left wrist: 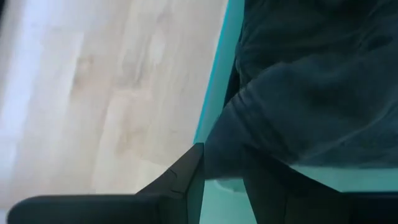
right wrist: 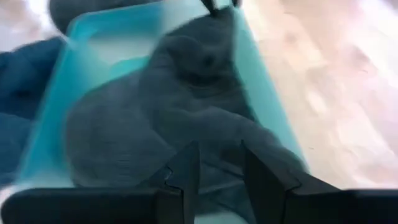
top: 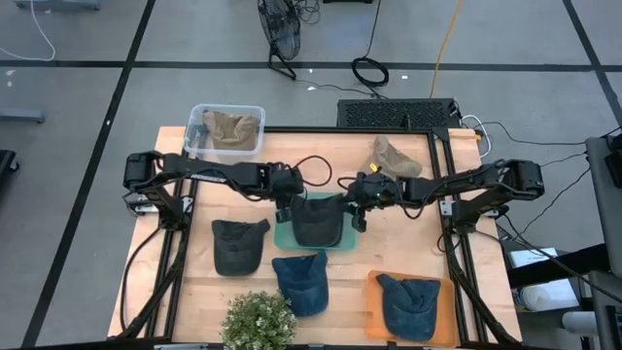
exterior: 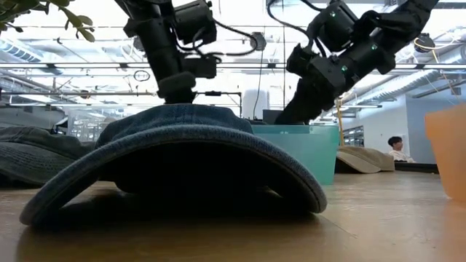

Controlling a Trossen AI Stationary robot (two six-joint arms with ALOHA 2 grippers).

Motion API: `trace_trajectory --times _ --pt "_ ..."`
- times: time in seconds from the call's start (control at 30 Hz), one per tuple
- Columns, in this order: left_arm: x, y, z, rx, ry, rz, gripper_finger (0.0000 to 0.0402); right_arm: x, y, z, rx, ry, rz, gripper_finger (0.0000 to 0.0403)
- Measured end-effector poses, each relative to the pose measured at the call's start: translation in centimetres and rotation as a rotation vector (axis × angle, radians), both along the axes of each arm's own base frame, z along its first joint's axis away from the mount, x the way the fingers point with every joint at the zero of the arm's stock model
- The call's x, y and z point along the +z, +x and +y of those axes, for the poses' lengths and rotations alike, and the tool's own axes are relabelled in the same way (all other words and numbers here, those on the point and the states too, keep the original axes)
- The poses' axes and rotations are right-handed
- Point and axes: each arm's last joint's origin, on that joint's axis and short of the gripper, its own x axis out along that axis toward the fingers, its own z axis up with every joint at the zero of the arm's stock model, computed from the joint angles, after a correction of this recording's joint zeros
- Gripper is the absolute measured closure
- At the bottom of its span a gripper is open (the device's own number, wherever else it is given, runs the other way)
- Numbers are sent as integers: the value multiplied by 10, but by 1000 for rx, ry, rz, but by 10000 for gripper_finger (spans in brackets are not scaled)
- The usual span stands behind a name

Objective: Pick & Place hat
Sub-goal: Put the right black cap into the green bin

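Observation:
A dark grey hat [top: 318, 220] lies in a teal tray [top: 284, 239] at the middle of the table. My left gripper [top: 286, 210] is at the hat's left edge and my right gripper [top: 359, 214] at its right edge, the right one shut on the cloth. In the left wrist view the hat [left wrist: 311, 93] stays inside the tray's rim [left wrist: 217, 81]. The right wrist view shows the hat [right wrist: 180, 106] filling the tray [right wrist: 56, 106]. In the low view the tray [exterior: 306, 149] stands behind a blue hat, with both arms above it. My left gripper hovers at the hat's left edge [left wrist: 230, 143] with its two fingers [left wrist: 183, 177] partly open, coming from above beside the tray's rim. The hat rests in the tray. My right gripper pinches the hat's right edge [right wrist: 219, 152] between its two fingers [right wrist: 186, 171], slanting down from the table's right side. The hat's body lies in the tray.
A black hat [top: 238, 245] lies left of the tray. In front of the tray lies a blue hat [top: 301, 282], and another blue hat [top: 408, 303] rests on an orange tray [top: 449, 311]. A tan hat [top: 394, 156], a clear bin [top: 199, 126] and a plant [top: 258, 321] stand around.

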Motion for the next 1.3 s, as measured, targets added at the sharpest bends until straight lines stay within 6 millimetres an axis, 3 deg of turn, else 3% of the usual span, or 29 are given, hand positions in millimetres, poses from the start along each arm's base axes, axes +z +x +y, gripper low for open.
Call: trace_trajectory --times 0.2,0.3,0.57,0.87,1.17,1.3 --pt "25 -4 -3 15 3 -128 289 4 1 -14 -183 -131 -42 298" --pt "31 -4 -7 15 -3 -166 289 2 3 -12 -128 -88 -49 298" --pt "28 -3 -16 -20 -8 -143 289 -23 9 -13 -74 -42 40 298" --pt "27 -4 -17 -23 -8 -125 289 -17 10 -15 -47 -28 -7 298" --pt "27 -4 -17 -15 -9 -130 289 -26 5 -14 -9 19 96 298" --pt "27 -4 -17 -14 -10 -133 289 -19 4 -15 8 -19 48 298"
